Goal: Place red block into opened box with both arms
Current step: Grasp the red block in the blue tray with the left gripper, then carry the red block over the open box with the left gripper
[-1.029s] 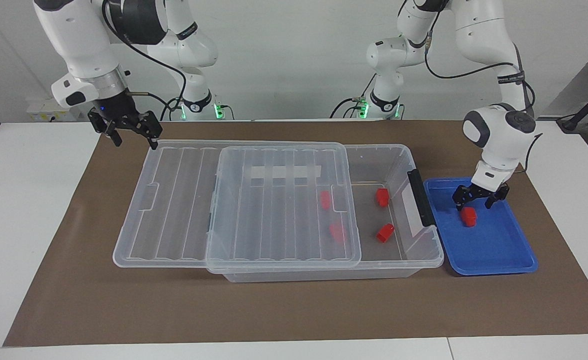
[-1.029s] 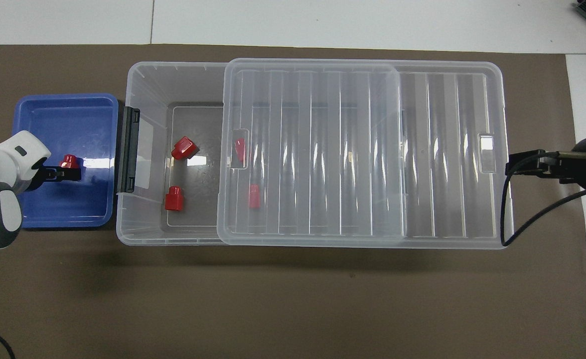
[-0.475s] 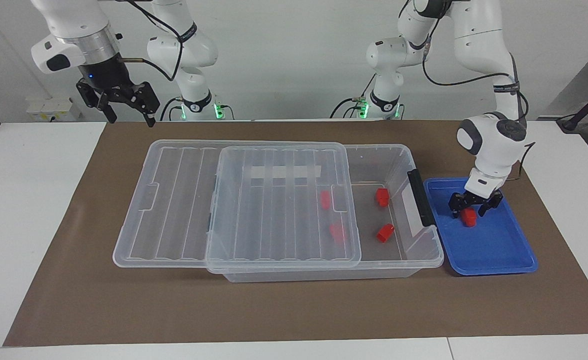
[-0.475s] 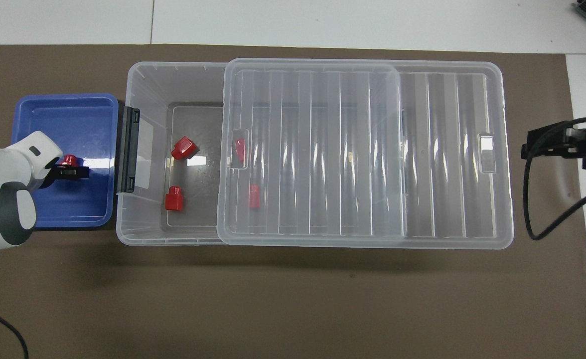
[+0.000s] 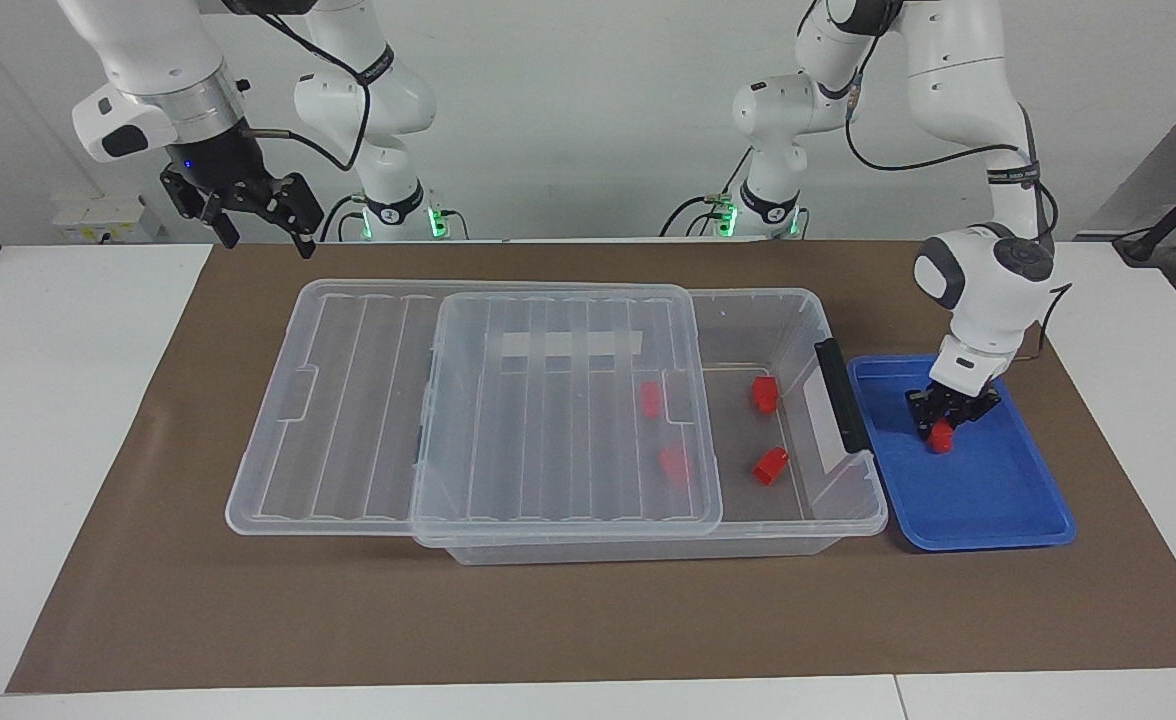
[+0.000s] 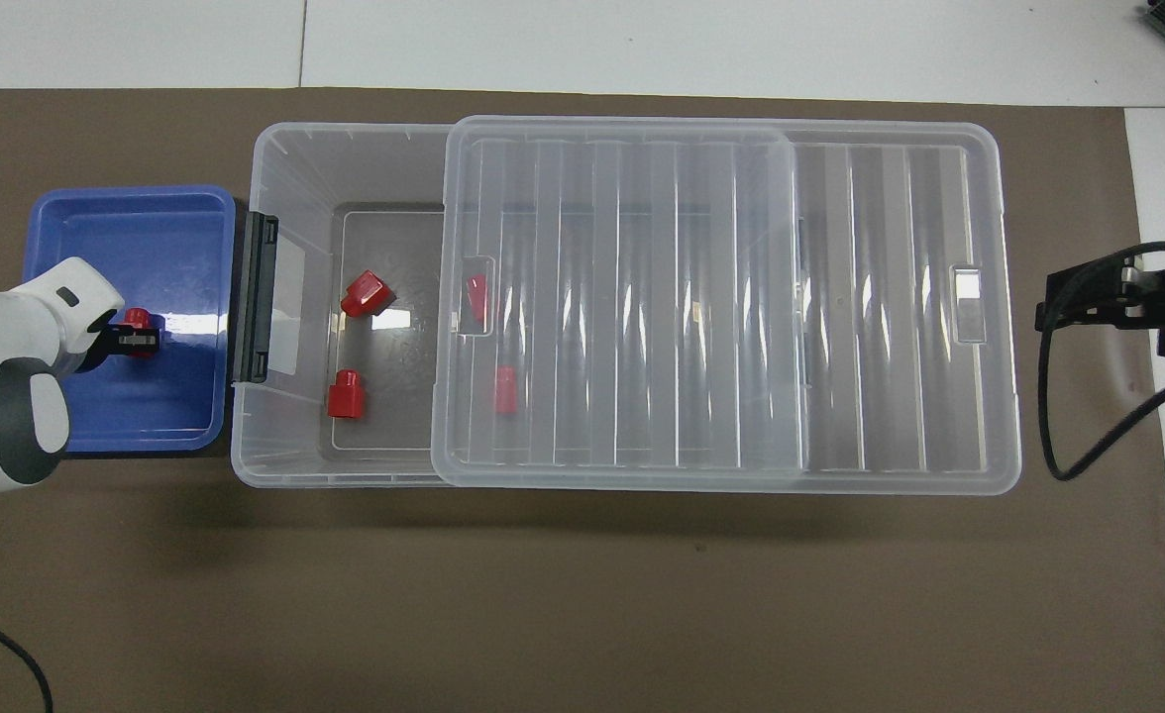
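Tabletop [image 5: 98,420] under a brown mat, carrying the large clear plastic box [image 5: 798,330] at frame centre, its ribbed clear lid [image 5: 548,400] slid aside so the end by the black handle lies open. Shallow blue tray [image 5: 988,500], right of frame, holds the small red plastic block [image 5: 939,436]; the left claw [image 5: 943,422] is pinched onto it. Right claw [image 5: 253,215], spread, waits aloft at upper left. Advice: lift straight up, clear the tray wall and handle, then release low over the open end.

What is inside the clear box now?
Four red blocks lie in the box: two in the open part, two under the slid lid, seen through it. Nothing else shows.
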